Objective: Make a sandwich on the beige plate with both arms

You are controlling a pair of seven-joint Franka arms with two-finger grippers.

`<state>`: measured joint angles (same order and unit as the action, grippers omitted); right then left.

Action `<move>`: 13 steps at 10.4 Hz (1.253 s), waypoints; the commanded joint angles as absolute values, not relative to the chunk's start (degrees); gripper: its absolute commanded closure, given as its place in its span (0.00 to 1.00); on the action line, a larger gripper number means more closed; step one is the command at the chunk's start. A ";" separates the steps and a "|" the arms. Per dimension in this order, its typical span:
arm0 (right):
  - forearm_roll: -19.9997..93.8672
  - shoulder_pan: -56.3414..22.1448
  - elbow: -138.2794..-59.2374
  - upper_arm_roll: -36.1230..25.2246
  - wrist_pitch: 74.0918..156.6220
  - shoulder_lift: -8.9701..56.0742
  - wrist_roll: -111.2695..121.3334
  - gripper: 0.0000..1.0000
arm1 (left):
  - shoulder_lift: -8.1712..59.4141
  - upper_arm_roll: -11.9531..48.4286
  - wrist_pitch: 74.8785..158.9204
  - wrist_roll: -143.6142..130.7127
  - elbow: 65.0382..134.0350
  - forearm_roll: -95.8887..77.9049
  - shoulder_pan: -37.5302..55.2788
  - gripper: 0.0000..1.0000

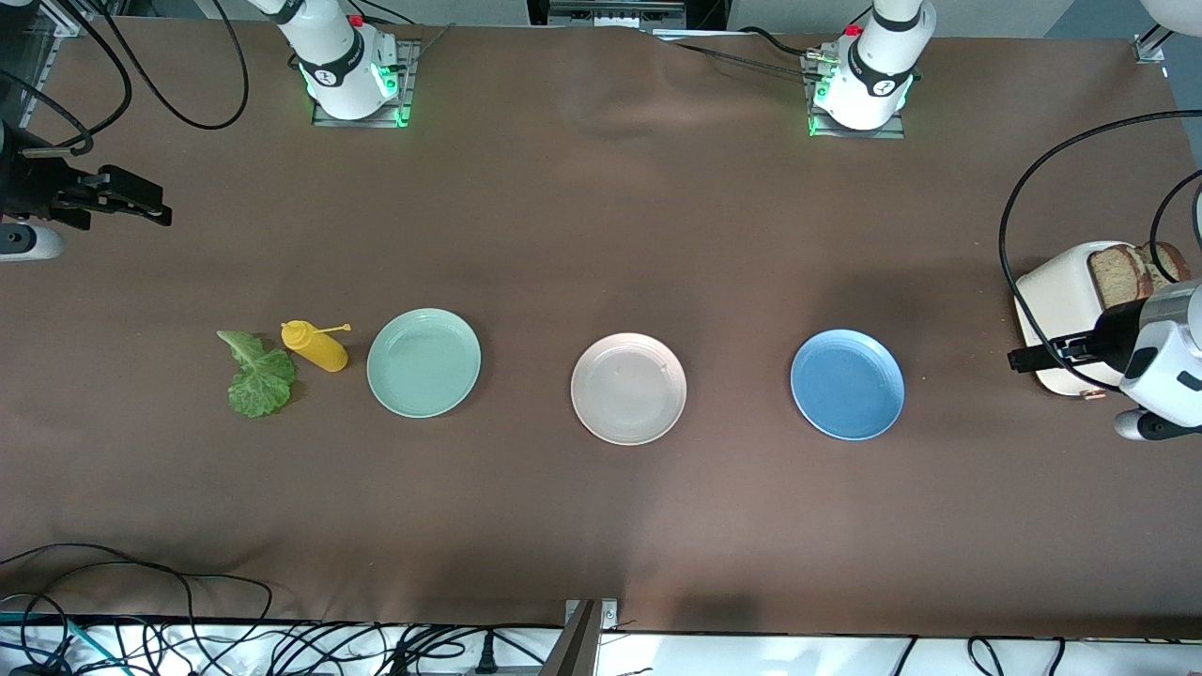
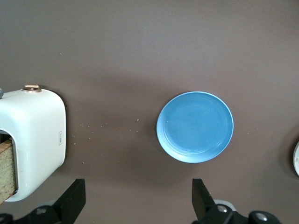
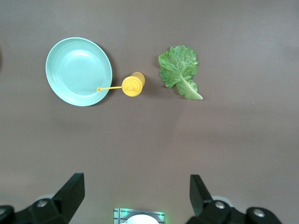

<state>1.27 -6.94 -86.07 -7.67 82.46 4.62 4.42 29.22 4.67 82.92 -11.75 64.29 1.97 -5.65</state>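
— So, where is the beige plate (image 1: 628, 388)?
— Mid-desk, bare. Take it as the centre of a dial in the front view: the green plate (image 1: 423, 362) lies at nine o'clock and the blue plate (image 1: 847, 383) at three, the three in one row, well apart.
— And the sandwich parts?
— The lettuce (image 1: 258, 376) lies flat on the desk (image 1: 582, 235), also at nine o'clock, out past the green plate. A yellow bottle (image 1: 315, 346) lies tipped between leaf and plate, at the leaf's two o'clock, just beside it. Two bread slices (image 1: 1127, 272) stand in a white toaster (image 1: 1061, 310) at about three o'clock, at the left arm's end.
— The hands?
— The left hand (image 2: 136, 196) hangs over the desk just beside the toaster, fingers spread wide, gripping nothing. The right hand (image 3: 135, 191) hangs over bare desk at the right arm's end, at about ten o'clock, likewise spread and empty.
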 commanded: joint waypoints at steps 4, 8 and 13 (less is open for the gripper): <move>0.79 -6.77 -85.34 -8.00 81.12 4.13 4.92 0.00 | 28.83 4.75 83.41 -10.37 64.95 2.64 -5.54 0.00; 0.62 -6.77 -85.34 -8.26 81.12 4.13 4.92 0.00 | 28.74 4.83 83.41 -9.93 64.95 2.55 -5.54 0.00; 0.62 -6.77 -85.34 -8.26 81.12 4.13 4.92 0.00 | 28.48 4.83 83.41 -8.97 66.53 2.11 -5.89 0.00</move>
<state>1.26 -6.85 -86.07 -8.27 82.36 4.62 4.42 29.28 4.68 82.92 -10.41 64.91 1.97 -5.61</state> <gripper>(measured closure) 0.000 0.000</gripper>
